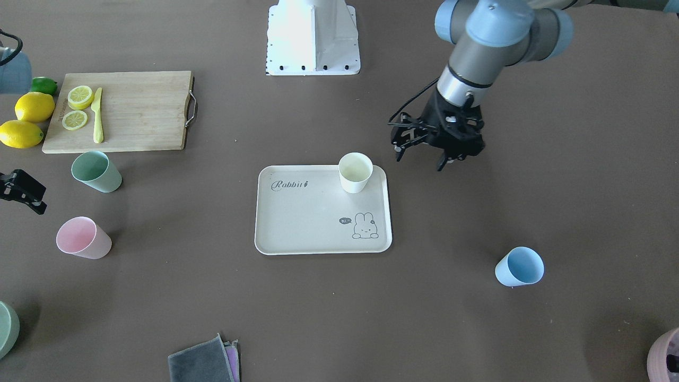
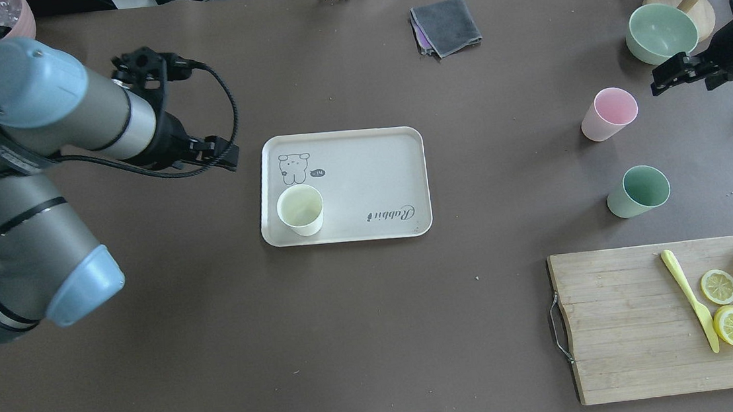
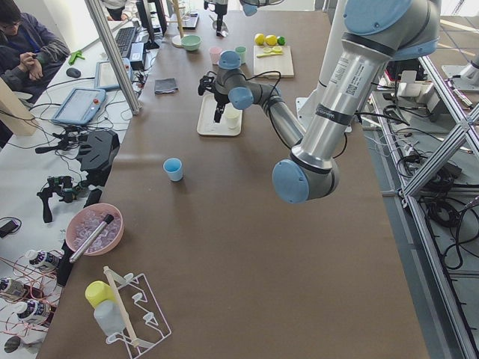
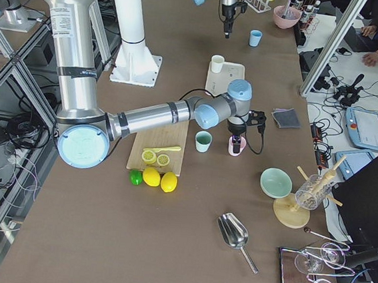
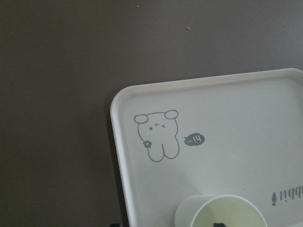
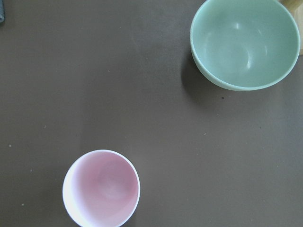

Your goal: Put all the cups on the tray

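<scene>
To the left of the tray, a light blue tapered matte cup stands upright on the brown table, well apart from everything else. The left gripper hangs above the table just beside the left short edge of the tray, off its rim. Its jaws are spread and hold nothing.

The flat beige rectangular tray with a rabbit drawing lies at the middle of the table. A cream-white tapered cup stands upright on it, in the left corner nearest the robot, next to the bunny. This cup is near the left gripper but clear of its fingers.

Well to the right of the tray, a pastel pink tapered cup and a sage green tapered cup stand upright on the bare table, the green one nearer the robot. The right gripper hovers just beside the pink cup, between it and a pale green bowl. Its jaws are spread.
</scene>
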Controlling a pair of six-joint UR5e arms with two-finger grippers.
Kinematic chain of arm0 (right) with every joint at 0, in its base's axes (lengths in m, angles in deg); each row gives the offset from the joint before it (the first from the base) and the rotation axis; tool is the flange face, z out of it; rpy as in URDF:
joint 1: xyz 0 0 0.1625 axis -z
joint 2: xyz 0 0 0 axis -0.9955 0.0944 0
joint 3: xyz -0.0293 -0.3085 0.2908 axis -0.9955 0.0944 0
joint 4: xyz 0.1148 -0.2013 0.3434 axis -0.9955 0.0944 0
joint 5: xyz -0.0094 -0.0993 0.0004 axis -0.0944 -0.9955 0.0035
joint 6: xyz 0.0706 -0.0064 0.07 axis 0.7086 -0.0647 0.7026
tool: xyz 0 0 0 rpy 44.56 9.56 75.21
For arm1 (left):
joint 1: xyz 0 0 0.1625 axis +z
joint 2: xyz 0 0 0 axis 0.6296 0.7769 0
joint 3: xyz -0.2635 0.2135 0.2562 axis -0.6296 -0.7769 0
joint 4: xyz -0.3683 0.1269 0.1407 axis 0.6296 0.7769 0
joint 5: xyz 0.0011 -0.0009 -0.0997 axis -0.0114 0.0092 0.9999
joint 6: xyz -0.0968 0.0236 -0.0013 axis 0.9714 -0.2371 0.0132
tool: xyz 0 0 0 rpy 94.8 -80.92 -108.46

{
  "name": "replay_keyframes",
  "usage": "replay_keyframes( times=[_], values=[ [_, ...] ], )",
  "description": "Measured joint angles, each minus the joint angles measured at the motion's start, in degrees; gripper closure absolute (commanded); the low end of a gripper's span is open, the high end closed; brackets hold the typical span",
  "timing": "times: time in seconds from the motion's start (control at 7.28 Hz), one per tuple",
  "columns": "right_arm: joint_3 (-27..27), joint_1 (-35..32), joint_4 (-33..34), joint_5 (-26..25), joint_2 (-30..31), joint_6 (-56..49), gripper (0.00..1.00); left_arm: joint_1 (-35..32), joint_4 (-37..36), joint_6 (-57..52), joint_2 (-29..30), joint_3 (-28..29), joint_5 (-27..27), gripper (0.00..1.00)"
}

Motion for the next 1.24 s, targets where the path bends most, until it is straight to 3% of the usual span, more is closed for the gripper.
replay_keyframes(
  times=[0.27,0.55,0.82,0.96,1.1,1.24],
  values=[
    [3.3,1.7,-1.3,-0.4,-1.1,0.0,0.09,-7.4,-2.9,-13.0,-10.0,-6.2,3.7,0.02],
    [7.0,2.9,-5.7,-0.4,-1.5,0.4,0.34,-9.0,-3.2,-16.4,-12.3,-6.8,4.1,0.02],
    [9.6,3.7,-7.0,-0.5,-2.3,0.5,0.37,-9.1,-3.2,-16.8,-12.4,-6.8,4.1,0.02],
    [10.1,4.0,-7.1,-0.5,-2.6,0.5,0.63,-9.1,-3.2,-16.8,-12.4,-6.8,4.0,0.02],
    [10.3,4.5,-7.2,-0.5,-2.9,0.6,1.0,-9.1,-3.2,-16.8,-12.4,-6.8,4.0,0.02],
    [10.3,4.9,-7.2,-0.5,-3.2,0.9,1.0,-9.1,-3.2,-16.8,-12.4,-6.7,3.9,0.02]
  ],
)
